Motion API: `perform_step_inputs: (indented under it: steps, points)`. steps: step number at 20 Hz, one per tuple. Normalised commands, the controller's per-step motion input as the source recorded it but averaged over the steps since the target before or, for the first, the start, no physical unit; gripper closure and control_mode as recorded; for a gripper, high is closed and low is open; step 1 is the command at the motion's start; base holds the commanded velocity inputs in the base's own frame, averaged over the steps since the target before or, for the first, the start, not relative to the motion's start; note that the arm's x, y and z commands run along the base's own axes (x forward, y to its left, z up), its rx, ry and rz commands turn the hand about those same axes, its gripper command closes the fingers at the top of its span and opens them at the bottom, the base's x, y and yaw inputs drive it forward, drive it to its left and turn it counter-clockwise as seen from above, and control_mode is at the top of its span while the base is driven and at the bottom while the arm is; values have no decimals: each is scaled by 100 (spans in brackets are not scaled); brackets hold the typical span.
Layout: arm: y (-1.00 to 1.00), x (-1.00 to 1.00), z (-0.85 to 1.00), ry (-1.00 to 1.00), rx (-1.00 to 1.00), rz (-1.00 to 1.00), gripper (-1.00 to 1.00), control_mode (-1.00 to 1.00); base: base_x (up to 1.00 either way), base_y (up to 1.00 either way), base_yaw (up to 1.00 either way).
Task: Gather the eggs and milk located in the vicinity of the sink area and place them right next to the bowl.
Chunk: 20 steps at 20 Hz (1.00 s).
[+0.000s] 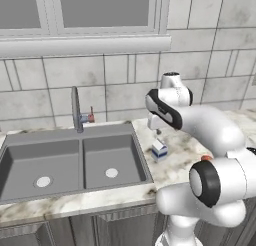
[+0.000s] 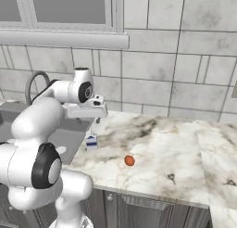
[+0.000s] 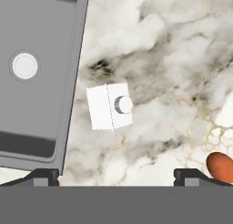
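Left base view gives us the marble counter [image 1: 180, 150] with the grey metal two-basin sink [image 1: 75, 162] set into it. We hang our two-finger gripper [image 3: 116, 175] above the small white carton with a blue lower part [image 2: 91, 141], fingers spread wide and gripping nothing. That milk carton stands just beside the sink's edge; the small orange-brown egg [image 2: 129, 161] lies near it

A marble counter [image 2: 176, 148], white veined with grey and brown, is spread across the lower right of the right base view. Behind it, a wall of large grey tiles [image 2: 194, 65] is seen. A window [image 1: 80, 10] with a pale sill is set at upper left. Dark cabinet fronts [image 2: 152, 213] are seen below the counter edge.
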Motion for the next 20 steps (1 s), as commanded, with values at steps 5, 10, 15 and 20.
perform_step_inputs:
  steps: [5,10,15,20]
  points:
    - [4,23,-18,0,3,19,-100,-100,0,0,0]
    - [1,14,-26,0,0,15,-100,-100,0,0,0]
    - [4,16,-29,-1,0,2,-100,-100,0,0,0]
    - [6,8,-31,0,0,-8,-100,-100,0,0,0]
